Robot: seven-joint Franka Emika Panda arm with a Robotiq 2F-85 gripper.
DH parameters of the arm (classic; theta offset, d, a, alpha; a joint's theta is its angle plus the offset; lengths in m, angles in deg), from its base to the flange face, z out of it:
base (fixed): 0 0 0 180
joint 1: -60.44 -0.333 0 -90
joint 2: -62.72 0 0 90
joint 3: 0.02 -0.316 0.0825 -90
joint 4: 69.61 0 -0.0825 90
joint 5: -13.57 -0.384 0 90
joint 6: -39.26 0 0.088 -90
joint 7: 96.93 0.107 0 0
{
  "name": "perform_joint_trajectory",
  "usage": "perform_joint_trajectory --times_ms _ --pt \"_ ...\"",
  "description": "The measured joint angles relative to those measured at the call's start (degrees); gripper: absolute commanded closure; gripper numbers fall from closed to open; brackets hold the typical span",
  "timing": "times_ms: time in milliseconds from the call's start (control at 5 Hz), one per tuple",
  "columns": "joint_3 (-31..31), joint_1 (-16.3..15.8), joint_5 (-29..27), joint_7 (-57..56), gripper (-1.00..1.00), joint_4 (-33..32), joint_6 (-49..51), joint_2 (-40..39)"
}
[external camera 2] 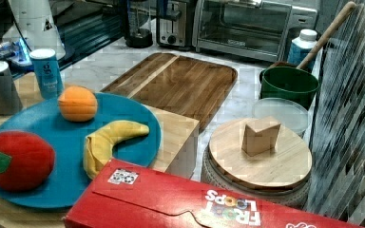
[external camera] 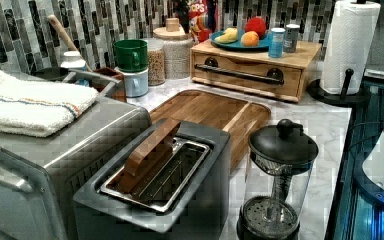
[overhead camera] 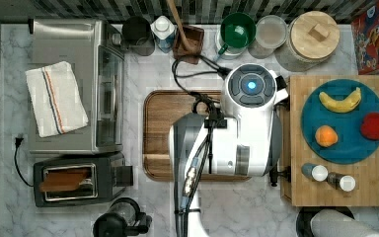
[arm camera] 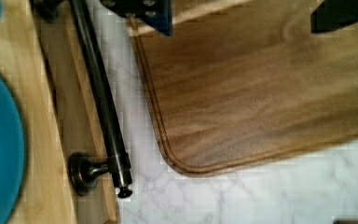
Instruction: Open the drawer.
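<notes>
drawer (external camera: 245,76): shut, in wood block beside brown tray (external camera: 210,111) on worktop (external camera: 320,130) | handle (arm camera: 100,93): black bar near tool (arm camera: 242,14) | tool: fingers apart, holding nothing | blue plate (external camera 2: 71,156): banana (external camera 2: 107,142), orange (external camera 2: 77,103), apple (external camera 2: 19,160) | toaster (external camera: 155,185): wooden slice inside | red box (external camera 2: 209,204): reads "FROOT LOOPS"

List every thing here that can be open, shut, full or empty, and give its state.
drawer: shut, front flush with its box
handle: free, nothing gripping it
toaster: slot holds a brown slab, tilted
jar: lid on
green cup: upright, empty
plate: carries banana, orange and apple
French press: lid on
</notes>
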Motion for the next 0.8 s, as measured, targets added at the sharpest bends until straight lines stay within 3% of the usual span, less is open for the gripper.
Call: perform_joint_trajectory --times_ms 200,400,800 --pt "0.74 0.58 3.2 -8.73 -1.0 -1.45 0.04 -0.35" --pt "1.36 2.56 3.49 -15.67 -1.0 -4.81 -7.25 0.04" --pt "4.67 5.72 5.44 -22.27 -1.0 -9.74 -15.16 0.16"
